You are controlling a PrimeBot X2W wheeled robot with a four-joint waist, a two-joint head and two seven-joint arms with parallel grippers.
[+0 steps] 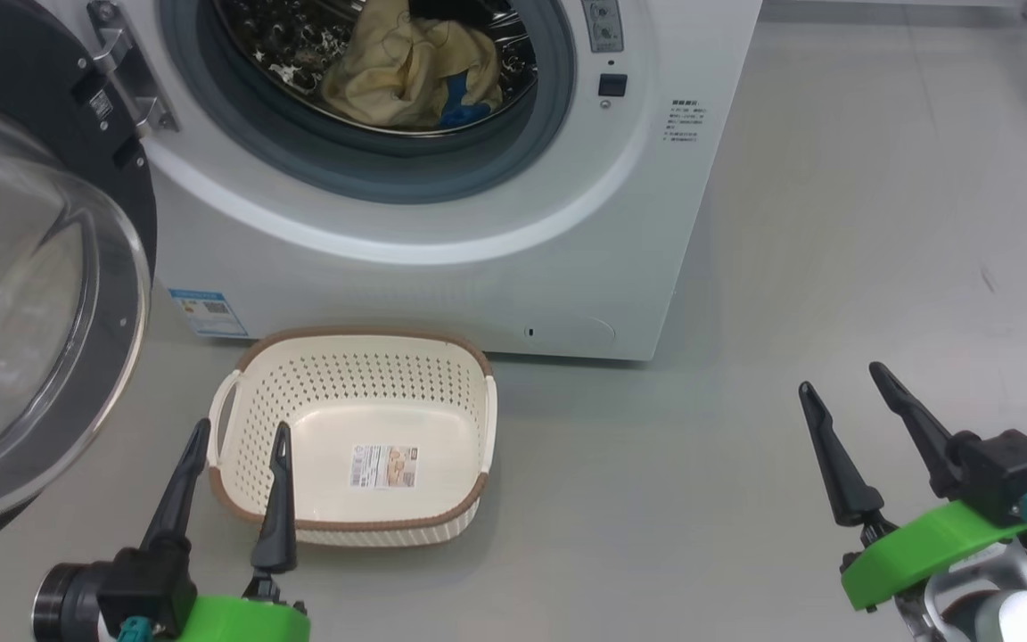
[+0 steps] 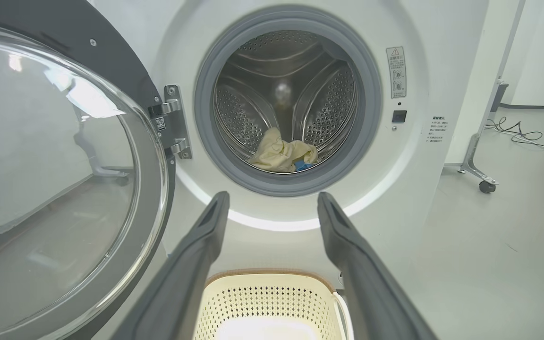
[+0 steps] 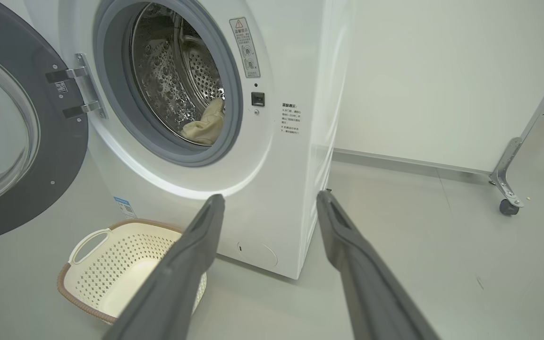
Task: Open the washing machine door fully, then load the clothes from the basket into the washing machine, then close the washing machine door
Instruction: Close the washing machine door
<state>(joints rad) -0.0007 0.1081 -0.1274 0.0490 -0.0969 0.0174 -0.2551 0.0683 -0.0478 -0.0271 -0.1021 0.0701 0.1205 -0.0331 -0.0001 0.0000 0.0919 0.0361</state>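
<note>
The white washing machine (image 1: 496, 267) stands ahead with its round black-rimmed door (image 1: 32, 294) swung wide open to the left. Pale cream-yellow clothes (image 1: 411, 71) with a blue patch lie inside the steel drum, also seen as clothes (image 2: 284, 156) and clothes (image 3: 206, 125). On the floor before the machine sits the cream basket (image 1: 460, 374), with just a label sticker on its bottom. My left gripper (image 1: 242, 432) is open at the basket's near left rim, holding nothing. My right gripper (image 1: 839, 374) is open over bare floor to the right, also holding nothing.
The open door (image 2: 55, 179) fills the space on the left of the basket (image 2: 272, 283). A wheeled metal frame leg (image 3: 508, 189) stands on the floor to the machine's right, with cables (image 2: 522, 137) beyond it. Grey floor (image 1: 701, 499) lies between basket and right gripper.
</note>
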